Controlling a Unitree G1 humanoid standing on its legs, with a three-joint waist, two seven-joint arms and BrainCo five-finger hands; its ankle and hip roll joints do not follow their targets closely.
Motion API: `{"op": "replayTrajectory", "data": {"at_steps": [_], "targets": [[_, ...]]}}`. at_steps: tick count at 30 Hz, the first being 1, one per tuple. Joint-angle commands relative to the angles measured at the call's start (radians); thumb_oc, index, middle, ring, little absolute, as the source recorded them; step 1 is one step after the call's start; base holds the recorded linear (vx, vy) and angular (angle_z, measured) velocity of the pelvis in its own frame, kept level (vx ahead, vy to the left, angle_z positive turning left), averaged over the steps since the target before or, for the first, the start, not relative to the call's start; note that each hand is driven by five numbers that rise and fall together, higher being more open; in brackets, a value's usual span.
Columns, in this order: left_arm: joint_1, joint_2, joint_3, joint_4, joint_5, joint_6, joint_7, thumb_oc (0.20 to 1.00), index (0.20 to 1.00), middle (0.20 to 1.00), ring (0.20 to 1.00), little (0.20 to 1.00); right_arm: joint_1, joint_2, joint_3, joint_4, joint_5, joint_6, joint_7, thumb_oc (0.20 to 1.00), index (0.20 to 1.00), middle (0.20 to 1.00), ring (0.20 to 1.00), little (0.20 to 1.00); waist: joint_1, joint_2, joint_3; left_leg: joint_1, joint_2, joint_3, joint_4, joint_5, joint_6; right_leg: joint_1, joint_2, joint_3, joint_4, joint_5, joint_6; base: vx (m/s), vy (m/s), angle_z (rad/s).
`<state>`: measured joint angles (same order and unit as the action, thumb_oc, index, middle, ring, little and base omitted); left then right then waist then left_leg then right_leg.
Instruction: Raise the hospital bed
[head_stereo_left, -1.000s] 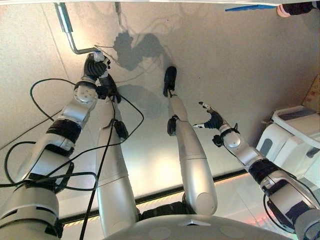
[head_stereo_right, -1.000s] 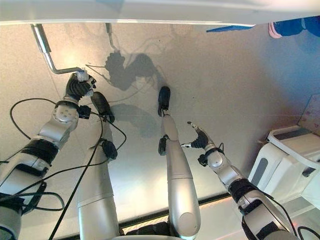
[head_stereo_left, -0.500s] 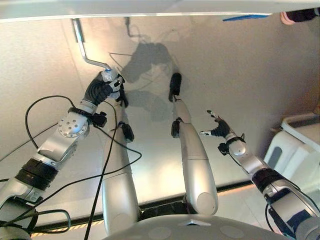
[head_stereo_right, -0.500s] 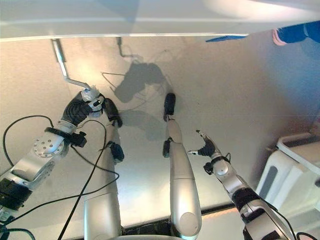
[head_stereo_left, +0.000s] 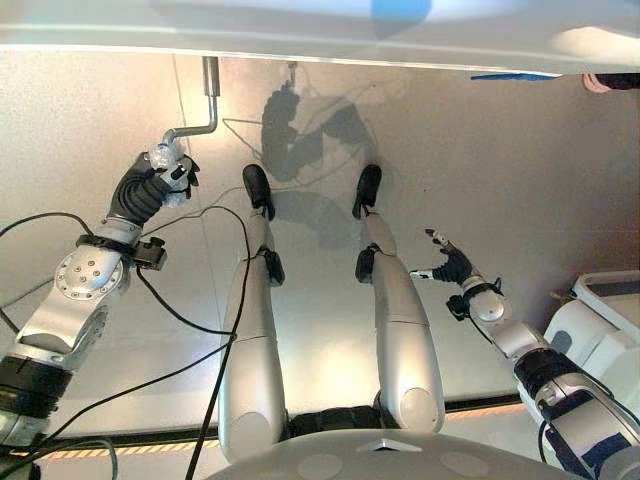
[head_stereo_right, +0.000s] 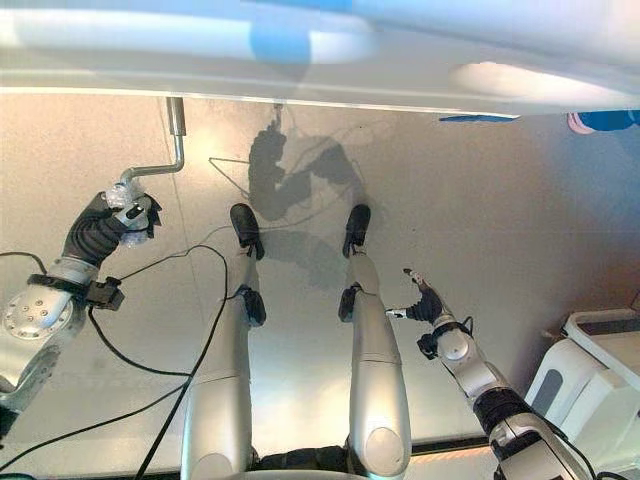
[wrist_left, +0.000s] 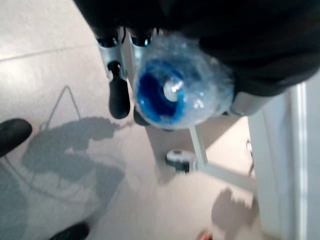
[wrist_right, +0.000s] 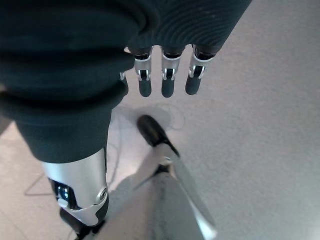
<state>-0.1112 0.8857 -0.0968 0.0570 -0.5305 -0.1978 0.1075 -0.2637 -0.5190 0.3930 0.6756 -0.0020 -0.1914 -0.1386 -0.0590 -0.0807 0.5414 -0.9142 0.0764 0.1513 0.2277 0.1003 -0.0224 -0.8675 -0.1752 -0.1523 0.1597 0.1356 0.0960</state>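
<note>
A bent metal crank (head_stereo_left: 211, 102) hangs below the white edge of the hospital bed (head_stereo_left: 320, 40) at the upper left. Its grip, wrapped in clear plastic over blue (wrist_left: 182, 92), is enclosed by my left hand (head_stereo_left: 142, 188), whose fingers are curled round it. The grip lies to the left of the crank's shaft (head_stereo_right: 177, 128). My right hand (head_stereo_left: 452, 268) hovers over the floor at the right, far from the crank, with its fingers (wrist_right: 167, 82) straight and nothing in it.
A white plastic unit (head_stereo_left: 600, 320) stands at the lower right. A person's shoe (head_stereo_right: 605, 120) shows at the top right by the bed edge. A bed castor (wrist_left: 179, 159) and a frame leg stand close to the crank.
My left hand has swung the crank's grip round, from the right of the shaft to its left. The camera has shifted, so more of the bed edge shows. The right hand stayed open.
</note>
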Motion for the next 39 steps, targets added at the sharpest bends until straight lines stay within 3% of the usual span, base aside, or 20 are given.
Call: {"op": "replayTrajectory", "data": {"at_steps": [1,2,5,6,7,10,11,14,18,29,30,33,36,39], "targets": [[0.015,0.012,0.119,0.057,0.055,-0.087,0.098,0.200,0.200,0.200,0.200,0.200,0.069,-0.025,-0.009,0.008,-0.009,-0.009,0.005,1.000,1.000,1.000,1.000,1.000,0.011,0.016,-0.021,-0.013,-0.063,0.013,0.068,-0.105,-0.007,-0.005,-0.014,-0.028,-0.029,0.031,0.110,0.00,0.000,0.00],[-0.041,-0.008,0.102,0.147,0.075,-0.072,0.117,0.200,0.200,0.200,0.200,0.200,0.058,-0.024,-0.002,0.008,-0.007,-0.009,0.000,1.000,1.000,1.000,1.000,1.000,0.000,0.001,-0.021,-0.020,-0.057,0.012,0.077,-0.109,-0.006,-0.008,-0.013,-0.027,-0.029,0.029,0.108,0.00,0.000,0.00],[-0.094,-0.018,0.078,0.198,0.094,-0.069,0.133,0.200,0.200,0.200,0.200,0.200,0.046,-0.018,0.002,0.018,-0.005,-0.009,-0.003,1.000,1.000,1.000,1.000,1.000,-0.003,-0.008,-0.021,-0.027,-0.054,0.011,0.086,-0.114,-0.006,-0.012,-0.012,-0.025,-0.029,0.028,0.107,0.01,0.010,0.01],[-0.228,-0.043,0.034,0.366,0.118,-0.039,0.164,0.200,0.200,0.200,0.200,0.200,0.026,-0.010,0.024,0.022,-0.001,-0.008,-0.007,1.000,1.000,1.000,1.000,1.000,-0.033,-0.043,-0.021,-0.044,-0.042,0.014,0.108,-0.126,-0.004,-0.021,-0.009,-0.023,-0.030,0.028,0.105,0.03,0.027,0.04],[-0.236,-0.043,0.028,0.372,0.118,-0.041,0.165,0.200,0.200,0.200,0.200,0.200,0.026,-0.010,0.021,0.023,-0.001,-0.008,-0.007,1.000,1.000,1.000,1.000,1.000,-0.030,-0.042,-0.021,-0.047,-0.041,0.014,0.109,-0.126,-0.004,-0.024,-0.009,-0.022,-0.029,0.028,0.105,0.03,0.025,0.02],[-0.409,-0.046,-0.039,0.564,0.120,-0.011,0.189,0.200,0.200,0.200,0.200,0.200,0.000,0.003,0.044,0.022,0.012,-0.008,-0.013,1.000,1.000,1.000,1.000,1.000,-0.058,-0.079,-0.021,-0.067,-0.029,0.014,0.137,-0.138,-0.002,-0.035,-0.001,-0.018,-0.026,0.027,0.102,0.00,0.000,0.00],[-0.517,-0.046,-0.079,0.697,0.135,0.017,0.201,0.200,0.200,0.200,0.200,0.200,-0.018,0.009,0.069,0.013,0.024,-0.011,-0.014,1.000,1.000,1.000,1.000,1.000,-0.084,-0.106,-0.021,-0.079,-0.018,0.015,0.157,-0.148,-0.001,-0.043,0.005,-0.014,-0.025,0.026,0.100,0.00,0.000,0.00],[-0.648,-0.051,-0.143,0.838,0.159,0.045,0.212,0.200,0.200,0.200,0.200,0.200,-0.032,0.016,0.093,0.000,0.039,-0.014,-0.021,1.000,1.000,1.000,1.000,1.000,-0.109,-0.134,-0.021,-0.097,-0.007,0.016,0.181,-0.160,0.001,-0.058,0.012,-0.006,-0.022,0.027,0.098,0.02,-0.008,-0.11],[-0.749,-0.072,-0.212,0.903,0.182,0.058,0.210,0.200,0.200,0.200,0.200,0.200,-0.046,0.018,0.116,-0.013,0.056,-0.019,-0.023,1.000,1.000,1.000,1.000,1.000,-0.128,-0.150,-0.021,-0.115,-0.002,0.012,0.207,-0.173,0.006,-0.081,0.018,0.000,-0.011,0.023,0.094,0.02,-0.014,-0.13],[-0.816,-0.173,-0.362,0.825,0.273,0.076,0.181,0.200,0.200,0.200,0.200,0.200,-0.073,0.026,0.149,-0.005,0.069,-0.012,-0.022,1.000,1.000,1.000,1.000,1.000,-0.141,-0.140,-0.021,-0.148,-0.001,0.020,0.223,-0.173,0.009,-0.132,0.020,0.020,0.014,0.020,0.086,0.00,-0.013,-0.03],[-0.805,-0.199,-0.404,0.730,0.286,0.067,0.161,0.200,0.200,0.200,0.200,0.200,-0.079,0.026,0.151,-0.003,0.064,-0.008,-0.023,1.000,1.000,1.000,1.000,1.000,-0.141,-0.130,-0.021,-0.145,-0.004,0.023,0.210,-0.166,0.007,-0.137,0.020,0.020,0.015,0.021,0.085,-0.01,-0.031,0.02],[-0.792,-0.209,-0.424,0.667,0.287,0.061,0.147,0.200,0.200,0.200,0.200,0.200,-0.082,0.024,0.150,-0.001,0.060,-0.003,-0.023,1.000,1.000,1.000,1.000,1.000,-0.139,-0.123,-0.021,-0.137,-0.006,0.027,0.195,-0.158,0.004,-0.134,0.019,0.020,0.014,0.021,0.085,-0.02,-0.035,0.05],[-0.749,-0.234,-0.477,0.470,0.212,0.011,0.105,0.200,0.200,0.200,0.200,0.200,-0.097,0.014,0.156,0.003,0.032,0.011,-0.028,1.000,1.000,1.000,1.000,1.000,-0.131,-0.091,-0.021,-0.093,-0.010,0.045,0.153,-0.135,-0.004,-0.120,0.026,0.031,0.024,0.016,0.081,-0.04,-0.071,0.05],[-0.722,-0.220,-0.480,0.388,0.161,-0.014,0.093,0.200,0.200,0.200,0.200,0.200,-0.094,0.005,0.153,-0.001,0.023,0.013,-0.029,1.000,1.000,1.000,1.000,1.000,-0.125,-0.073,-0.021,-0.073,-0.011,0.046,0.129,-0.118,-0.010,-0.116,0.031,0.030,0.037,0.011,0.077,-0.04,-0.104,-0.06]]}}
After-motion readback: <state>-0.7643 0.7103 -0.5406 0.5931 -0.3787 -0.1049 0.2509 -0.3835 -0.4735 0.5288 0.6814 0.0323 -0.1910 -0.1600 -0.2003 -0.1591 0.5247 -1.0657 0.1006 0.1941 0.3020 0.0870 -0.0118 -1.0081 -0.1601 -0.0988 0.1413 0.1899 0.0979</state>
